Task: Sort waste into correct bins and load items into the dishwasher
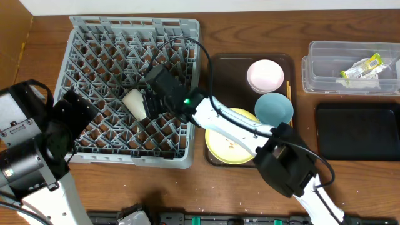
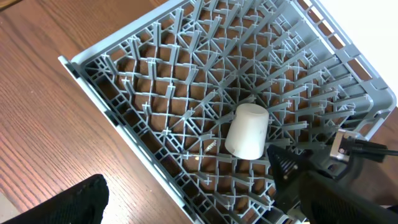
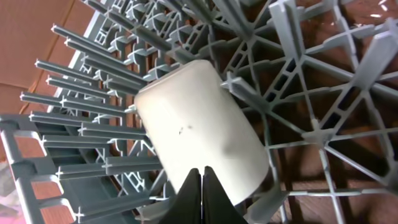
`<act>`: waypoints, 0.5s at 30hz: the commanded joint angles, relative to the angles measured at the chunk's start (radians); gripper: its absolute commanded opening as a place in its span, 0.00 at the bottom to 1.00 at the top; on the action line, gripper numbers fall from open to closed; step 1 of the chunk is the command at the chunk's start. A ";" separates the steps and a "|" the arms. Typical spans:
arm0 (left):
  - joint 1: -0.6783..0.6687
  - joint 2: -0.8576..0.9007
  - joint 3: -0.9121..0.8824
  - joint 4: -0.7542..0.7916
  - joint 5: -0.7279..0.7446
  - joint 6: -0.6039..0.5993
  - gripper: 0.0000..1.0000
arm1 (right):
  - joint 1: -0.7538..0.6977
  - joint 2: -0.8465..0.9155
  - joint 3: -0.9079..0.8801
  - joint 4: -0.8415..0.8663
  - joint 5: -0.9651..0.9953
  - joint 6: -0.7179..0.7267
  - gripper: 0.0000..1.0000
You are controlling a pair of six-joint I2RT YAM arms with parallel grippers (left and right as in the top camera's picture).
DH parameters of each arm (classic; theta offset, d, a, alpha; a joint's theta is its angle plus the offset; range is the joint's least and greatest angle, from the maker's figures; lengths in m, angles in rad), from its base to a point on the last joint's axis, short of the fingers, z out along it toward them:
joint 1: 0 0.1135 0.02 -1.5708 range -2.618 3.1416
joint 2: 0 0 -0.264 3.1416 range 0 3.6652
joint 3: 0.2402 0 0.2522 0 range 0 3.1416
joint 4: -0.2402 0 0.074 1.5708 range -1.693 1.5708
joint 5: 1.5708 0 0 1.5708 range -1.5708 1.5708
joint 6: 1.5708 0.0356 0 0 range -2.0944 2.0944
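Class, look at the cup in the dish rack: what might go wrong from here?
1. The small pale cup lies tilted across the pegs of the dish rack. If the right gripper bumps its side, it may roll or wedge.
2. The right arm's black cable loops over the rack and might snag pegs on withdrawal.

1. A brown wooden desk (image 1: 125, 187) is showing in every view, its grain running left to right under the overhead camera.
2. A white strip (image 1: 250, 5) is bordering its far edge.
3. A tan panel (image 1: 11, 37) is showing at the far left corner.
4. Even light is falling across the wood, casting soft shadows.
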 commanded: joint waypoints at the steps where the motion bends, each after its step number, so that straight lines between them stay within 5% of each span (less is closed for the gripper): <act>1: 0.005 -0.001 0.006 0.000 -0.009 0.005 0.99 | 0.028 0.008 0.005 0.009 0.020 -0.017 0.02; 15: 0.005 -0.001 0.006 0.000 -0.009 0.005 0.98 | 0.036 0.052 0.005 -0.101 0.112 -0.003 0.01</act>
